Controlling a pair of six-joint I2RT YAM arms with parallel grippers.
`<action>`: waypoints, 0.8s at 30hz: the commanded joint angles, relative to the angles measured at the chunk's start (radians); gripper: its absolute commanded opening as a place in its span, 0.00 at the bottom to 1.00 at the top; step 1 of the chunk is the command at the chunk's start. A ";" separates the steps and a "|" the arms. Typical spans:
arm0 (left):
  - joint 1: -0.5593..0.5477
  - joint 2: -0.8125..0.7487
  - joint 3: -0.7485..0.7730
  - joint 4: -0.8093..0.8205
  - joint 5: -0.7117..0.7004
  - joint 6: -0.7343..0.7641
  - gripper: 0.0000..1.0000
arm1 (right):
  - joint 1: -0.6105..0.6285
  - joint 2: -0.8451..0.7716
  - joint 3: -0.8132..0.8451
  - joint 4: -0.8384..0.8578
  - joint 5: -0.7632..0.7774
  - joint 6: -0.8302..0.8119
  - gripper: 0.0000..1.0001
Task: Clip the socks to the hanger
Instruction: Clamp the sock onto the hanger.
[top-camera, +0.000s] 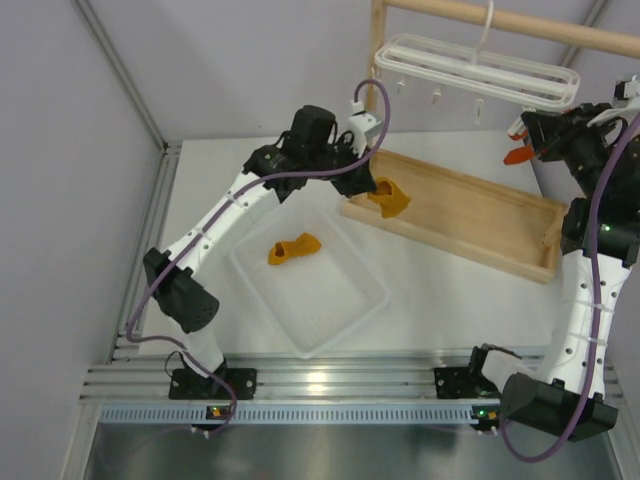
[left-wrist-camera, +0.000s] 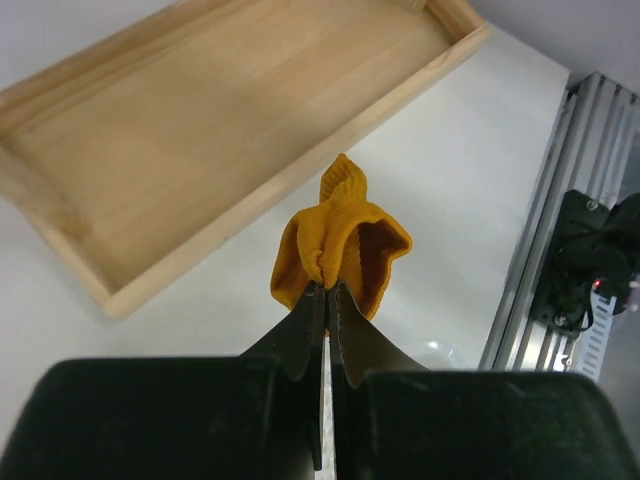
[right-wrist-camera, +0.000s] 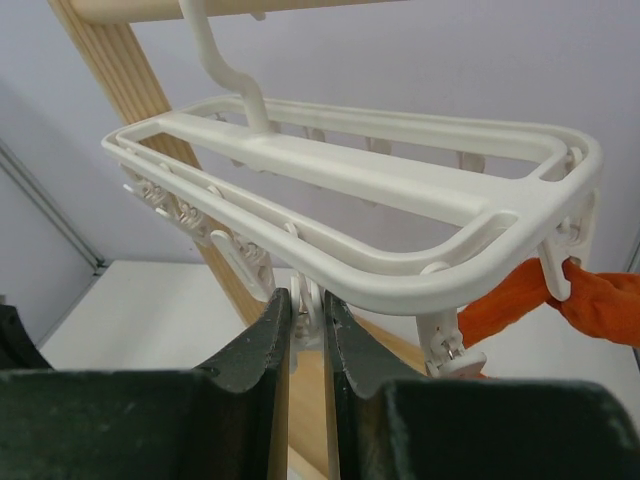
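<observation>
Socks sit in three places. The left gripper (left-wrist-camera: 325, 292) is clamped on a yellow-orange sock (left-wrist-camera: 340, 240), held up near the rim of the wooden tray (left-wrist-camera: 200, 130). A second yellow-orange sock (top-camera: 293, 248) lies in the white tray (top-camera: 350, 312). A red-orange sock (right-wrist-camera: 600, 305) hangs clipped at one end of the hanger (right-wrist-camera: 380, 175). The right gripper (right-wrist-camera: 306, 302) has its fingers pressed on a clip (right-wrist-camera: 303, 296) under the hanger.

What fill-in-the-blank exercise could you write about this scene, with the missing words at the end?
1. The left gripper is shut on a yellow-orange ____.
2. Another sock lies in the ____ tray, not the wooden one.
3. A red-orange sock is already clipped to the ____.
4. The right gripper is shut on one ____ of it.
Missing words: sock; white; hanger; clip.
</observation>
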 joint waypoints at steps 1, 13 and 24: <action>-0.043 0.133 0.185 0.021 0.081 -0.039 0.00 | -0.001 -0.011 0.009 0.070 -0.029 0.043 0.00; -0.138 0.362 0.506 0.386 0.017 -0.260 0.00 | 0.058 -0.003 -0.030 0.114 -0.056 0.078 0.00; -0.160 0.395 0.518 0.506 -0.006 -0.323 0.00 | 0.132 0.014 -0.053 0.122 -0.100 0.023 0.00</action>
